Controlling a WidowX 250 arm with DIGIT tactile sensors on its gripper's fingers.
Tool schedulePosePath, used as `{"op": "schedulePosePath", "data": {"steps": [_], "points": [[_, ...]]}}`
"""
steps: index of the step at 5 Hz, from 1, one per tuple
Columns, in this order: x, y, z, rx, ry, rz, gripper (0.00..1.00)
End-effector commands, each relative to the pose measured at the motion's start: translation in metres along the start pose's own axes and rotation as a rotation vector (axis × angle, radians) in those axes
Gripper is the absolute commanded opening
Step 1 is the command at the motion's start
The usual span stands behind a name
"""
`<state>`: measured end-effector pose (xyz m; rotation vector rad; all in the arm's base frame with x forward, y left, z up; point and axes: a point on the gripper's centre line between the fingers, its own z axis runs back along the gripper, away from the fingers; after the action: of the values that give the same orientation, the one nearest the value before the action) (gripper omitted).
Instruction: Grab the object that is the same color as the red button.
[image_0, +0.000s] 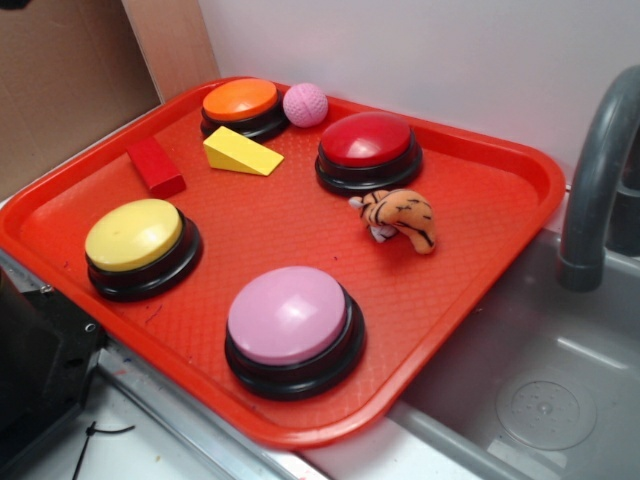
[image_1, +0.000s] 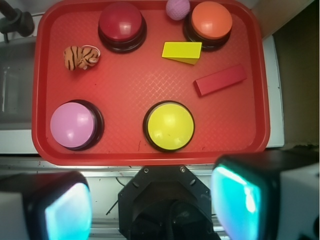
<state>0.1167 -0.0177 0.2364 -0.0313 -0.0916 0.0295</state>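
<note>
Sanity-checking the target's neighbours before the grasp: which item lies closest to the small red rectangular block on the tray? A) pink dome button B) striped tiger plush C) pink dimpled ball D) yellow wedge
D: the yellow wedge lies just beside the small red rectangular block in the wrist view, while the plush, pink button and ball sit farther off on the red tray.

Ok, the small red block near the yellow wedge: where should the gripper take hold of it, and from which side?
Take the red block across its narrow width at mid-length, coming straight down from above. It lies flat on the tray, long and thin, angled slightly. Both long sides look free: the yellow wedge and orange button stand apart from it. The gripper would probably need rotating to match.
</note>
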Motion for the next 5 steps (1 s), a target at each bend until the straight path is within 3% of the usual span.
{"op": "schedulePosePath", "data": {"steps": [1,2,3,5], "points": [[0.0,0.0,0.0,0.0,0.0,0.0,1.0],[0.008,0.009,-0.015,-0.004,-0.006,0.159,1.0],[0.02,0.021,-0.036,0.026,-0.001,0.318,1.0],[0.044,0.059,-0.081,0.07,-0.071,0.744,1.0]]}}
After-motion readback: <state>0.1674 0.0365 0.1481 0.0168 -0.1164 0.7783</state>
